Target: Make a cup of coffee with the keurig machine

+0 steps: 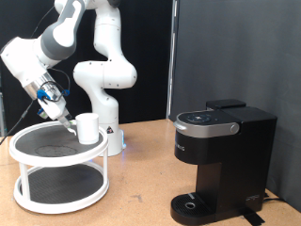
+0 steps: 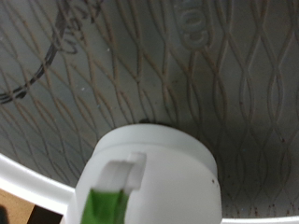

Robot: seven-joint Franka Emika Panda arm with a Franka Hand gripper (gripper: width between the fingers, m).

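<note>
The gripper [image 1: 68,115] is down over the top shelf of a white two-tier round rack [image 1: 28,146] at the exterior view's left, angled in from the upper left. Right beside it stands the cup [image 1: 88,127], upright on the dark patterned shelf surface, close to the rack's right-hand rim. The jaws are right at the cup's left side, but whether they are spread, closed or gripping it, I cannot tell from either view.

From the wrist view, the cup [image 2: 154,177] fills the lower middle, a rounded white form with the gripper's green fingertip in front of it, seen against the grey mat with its wavy line pattern. The rack's white rim [image 2: 23,177] curves past just beside it.

Over at the exterior view's right, the keurig machine [image 1: 221,160] sits on the wooden worktop [image 1: 141,184], lid down, well apart from the rack. A broad stretch of bare worktop lies between the two.
</note>
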